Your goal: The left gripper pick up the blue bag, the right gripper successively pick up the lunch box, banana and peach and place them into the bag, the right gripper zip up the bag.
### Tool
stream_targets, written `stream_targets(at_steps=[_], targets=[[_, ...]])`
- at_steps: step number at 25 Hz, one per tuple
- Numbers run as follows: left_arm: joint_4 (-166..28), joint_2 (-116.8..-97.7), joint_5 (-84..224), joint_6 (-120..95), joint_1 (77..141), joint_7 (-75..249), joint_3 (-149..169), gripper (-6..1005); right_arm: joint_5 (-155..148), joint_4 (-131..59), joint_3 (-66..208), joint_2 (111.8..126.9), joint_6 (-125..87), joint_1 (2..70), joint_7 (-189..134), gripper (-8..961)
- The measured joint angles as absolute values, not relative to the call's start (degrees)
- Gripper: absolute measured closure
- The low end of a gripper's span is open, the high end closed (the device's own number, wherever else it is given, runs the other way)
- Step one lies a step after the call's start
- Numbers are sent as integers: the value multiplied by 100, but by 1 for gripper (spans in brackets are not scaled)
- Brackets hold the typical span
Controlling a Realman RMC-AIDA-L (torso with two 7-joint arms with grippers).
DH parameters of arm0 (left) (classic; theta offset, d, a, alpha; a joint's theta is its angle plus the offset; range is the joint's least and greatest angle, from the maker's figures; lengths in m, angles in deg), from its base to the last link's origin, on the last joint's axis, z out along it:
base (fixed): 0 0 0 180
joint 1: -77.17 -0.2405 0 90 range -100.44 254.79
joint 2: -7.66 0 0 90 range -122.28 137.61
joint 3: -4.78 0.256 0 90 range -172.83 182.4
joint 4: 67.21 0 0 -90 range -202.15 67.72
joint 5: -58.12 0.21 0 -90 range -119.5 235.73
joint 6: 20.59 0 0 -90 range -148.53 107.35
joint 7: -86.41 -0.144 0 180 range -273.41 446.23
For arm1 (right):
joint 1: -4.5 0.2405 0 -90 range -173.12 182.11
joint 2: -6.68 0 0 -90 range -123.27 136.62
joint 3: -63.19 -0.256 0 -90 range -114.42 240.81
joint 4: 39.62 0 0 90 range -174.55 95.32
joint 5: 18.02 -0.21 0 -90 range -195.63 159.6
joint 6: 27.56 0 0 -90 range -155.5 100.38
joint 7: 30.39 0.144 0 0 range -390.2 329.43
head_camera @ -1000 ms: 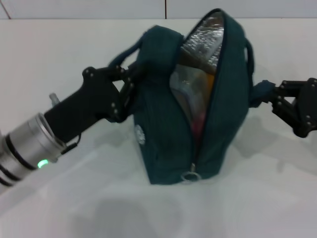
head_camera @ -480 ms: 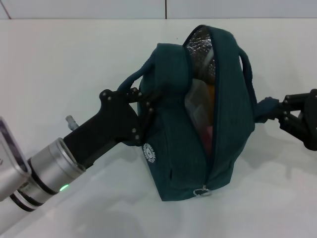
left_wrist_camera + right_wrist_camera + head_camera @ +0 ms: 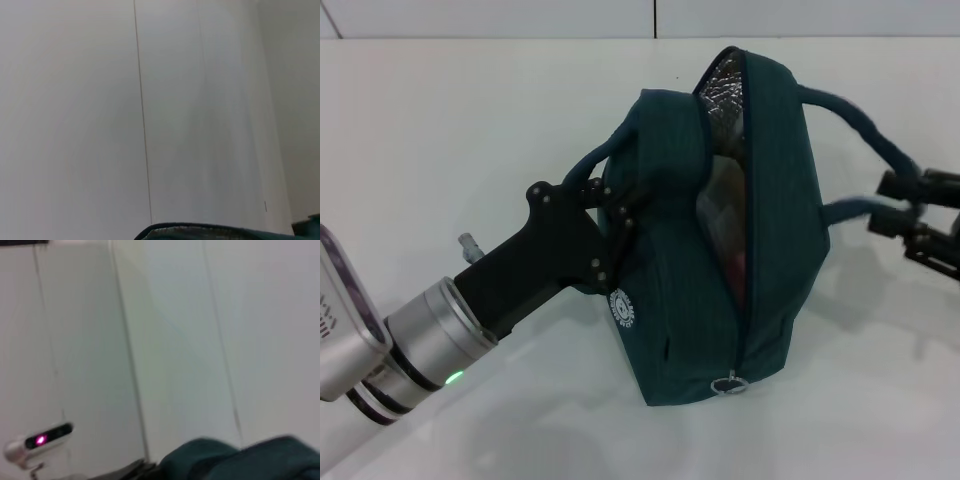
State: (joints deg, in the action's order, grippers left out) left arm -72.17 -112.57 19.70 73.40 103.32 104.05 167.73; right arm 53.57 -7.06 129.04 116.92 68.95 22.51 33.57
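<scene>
Blue bag (image 3: 720,240) stands on the white table (image 3: 470,130), between the two grippers. Left gripper (image 3: 612,222) is at the bag's left side, fingers pressed together on the left handle strap/fabric near the bag's upper edge; its black body and silver wrist run down-left from there. Right gripper (image 3: 905,200) is at the far right, opening to let go of the bag's right handle strap (image 3: 860,120), which is pulled out taut away from the bag toward it.

Bag opening faces the head cam: zipper unzipped most of the way, silver foil lining (image 3: 725,85) visible at the top, w/ contents inside, pink/orange colours and something clear, can't tell which item is which. Zip pull ring (image 3: 731,386) sits at the low end of the zip track, near the table, well apart from the right gripper. Round white logo patch (image 3: 621,309) on the bag side just below the left gripper.

Left wrist cam: mostly white wall, only a sliver of the bag's rim (image 3: 200,231). Right wrist cam: wall, teal fabric of the bag (image 3: 240,460), and a small device w/ a pink light (image 3: 40,441).
</scene>
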Motion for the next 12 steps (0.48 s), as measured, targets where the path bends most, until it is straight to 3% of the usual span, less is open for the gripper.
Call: stream_targets(at_steps=[7,12], targets=[[-7271,-11254,1973,7335,10342,10428,16773,959,5379,-765,12139,11799,7673,1954,3097,493],[-7316,-11242,2018,7312,10374,10559,16773,959,6653,-612,12172,11764,8237,1987,3016,465]])
